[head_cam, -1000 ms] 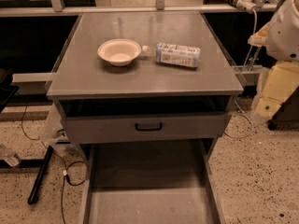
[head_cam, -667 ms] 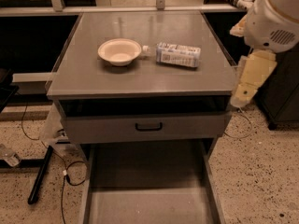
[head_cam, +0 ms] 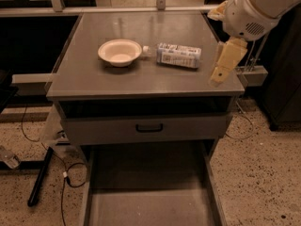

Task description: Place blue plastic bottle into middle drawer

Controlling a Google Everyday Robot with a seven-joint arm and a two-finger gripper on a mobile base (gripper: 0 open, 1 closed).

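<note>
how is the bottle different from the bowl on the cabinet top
The bottle lies on its side and is long. The bowl sits upright and is round.
The bottle is clear with a blue-and-white label, while the bowl is plain cream and looks empty.
The bottle is nearer the tool, which hangs over the right edge, and the bowl is farther left.
Both rest on the grey top.

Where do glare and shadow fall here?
Camera view: dim warm light; soft glare on the grey metal cabinet top behind the cream round bowl; the open grey middle drawer lies shaded; the cream gripper hangs right of the blue-labelled plastic bottle.
</note>
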